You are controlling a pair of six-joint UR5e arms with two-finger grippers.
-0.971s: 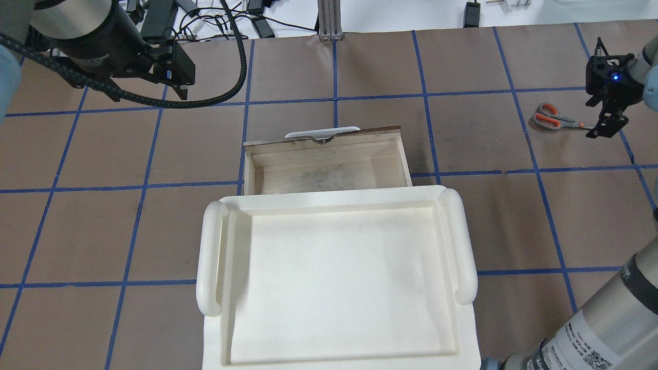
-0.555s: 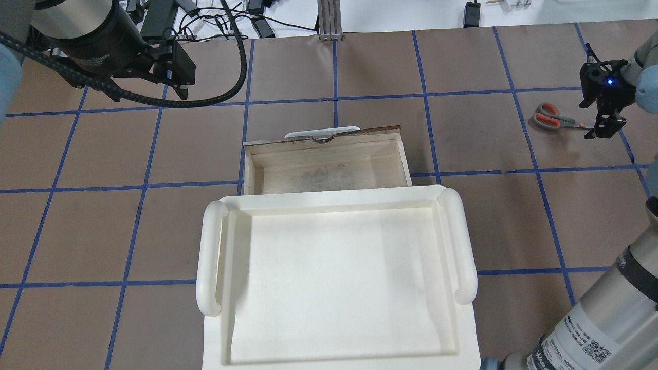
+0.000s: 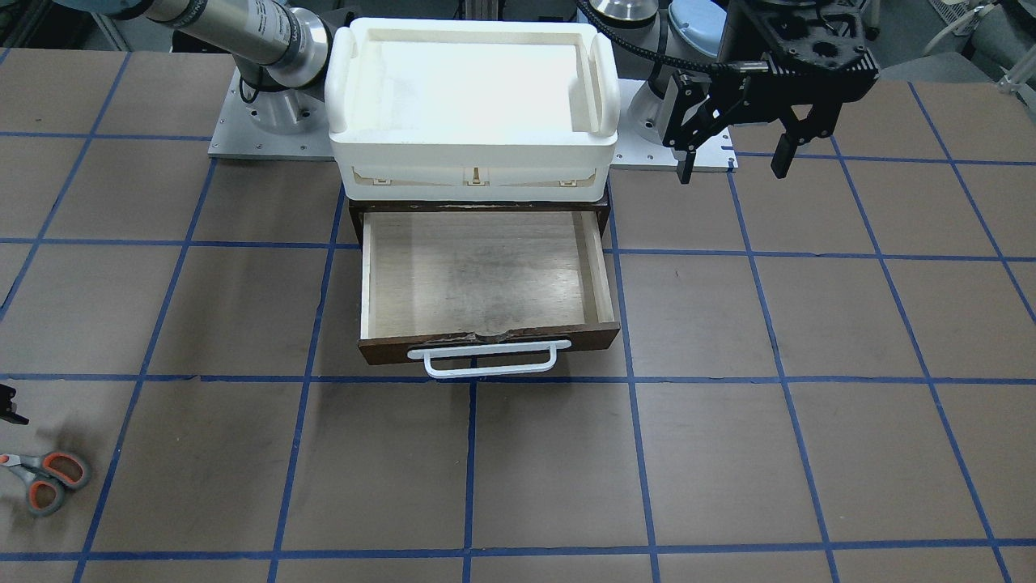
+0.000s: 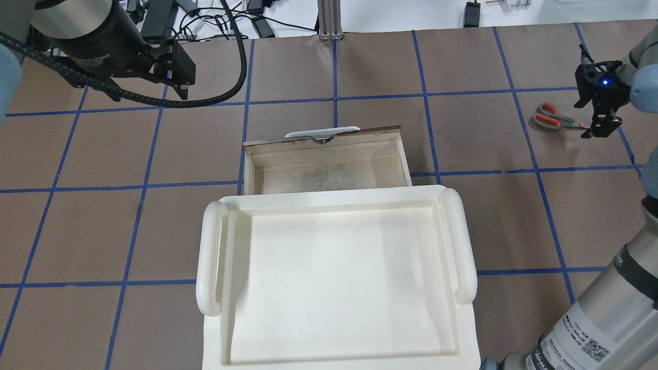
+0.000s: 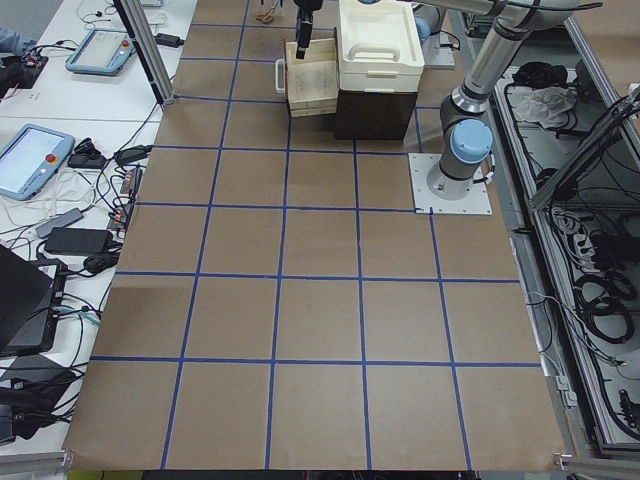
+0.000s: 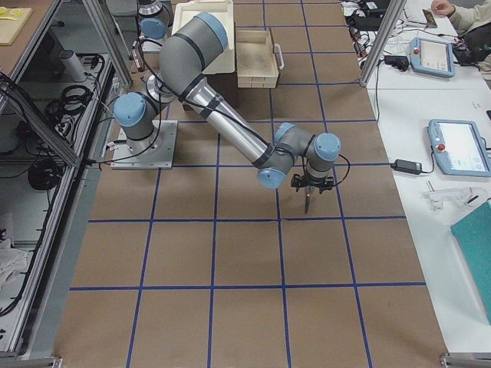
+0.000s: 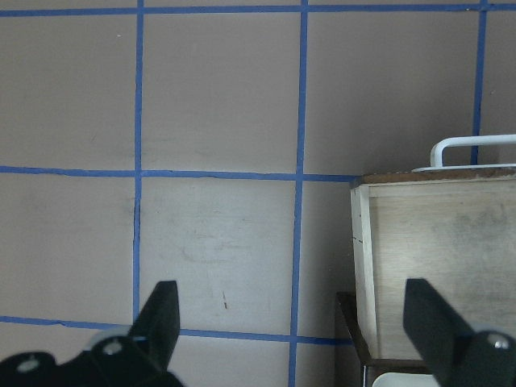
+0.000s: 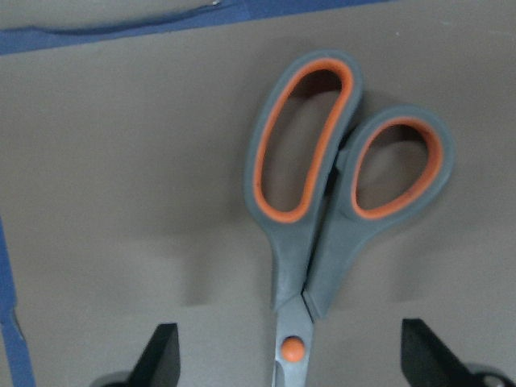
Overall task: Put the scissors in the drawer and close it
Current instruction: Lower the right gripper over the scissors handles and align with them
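The scissors lie flat on the brown table at the far right, grey handles lined in orange pointing towards the drawer; they also show at the front-facing view's left edge. My right gripper is open just above their blades. In the right wrist view the scissors lie between its fingers, with the pivot near the middle. The drawer is pulled open and empty, its white handle on its far side. My left gripper is open and empty, high beside the cabinet.
A white plastic bin sits on top of the dark cabinet above the drawer. The left wrist view shows the drawer's corner and bare table with blue tape lines. Cables and tablets lie beyond the table's edges.
My right gripper has come lower and slightly towards the scissors, staying open over the blades. The left arm, drawer and scissors have not moved.
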